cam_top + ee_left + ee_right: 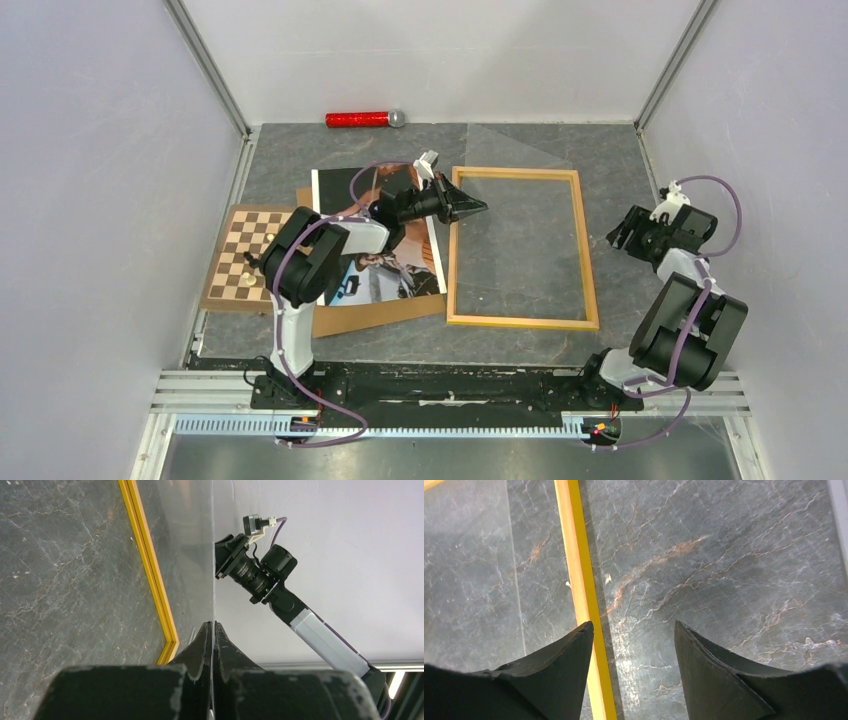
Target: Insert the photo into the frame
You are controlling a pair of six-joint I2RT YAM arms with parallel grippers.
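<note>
The yellow-orange frame (521, 322) lies flat on the grey table, right of centre. The photo (385, 275) lies face up to its left on a brown backing board (370, 316), partly hidden by my left arm. My left gripper (478, 208) hangs over the frame's left rail, shut on a thin clear sheet (510, 150) that reaches over the frame opening. In the left wrist view the sheet (185, 555) runs edge-on between the closed fingers (214, 625), beside the frame rail (150, 570). My right gripper (618, 237) is open and empty just outside the frame's right rail (579, 570), which passes by its left finger.
A brown-and-cream chessboard (240, 260) lies at the left, partly under the backing board. A red cylinder with a silver end (362, 119) lies by the back wall. White walls close in the table on three sides.
</note>
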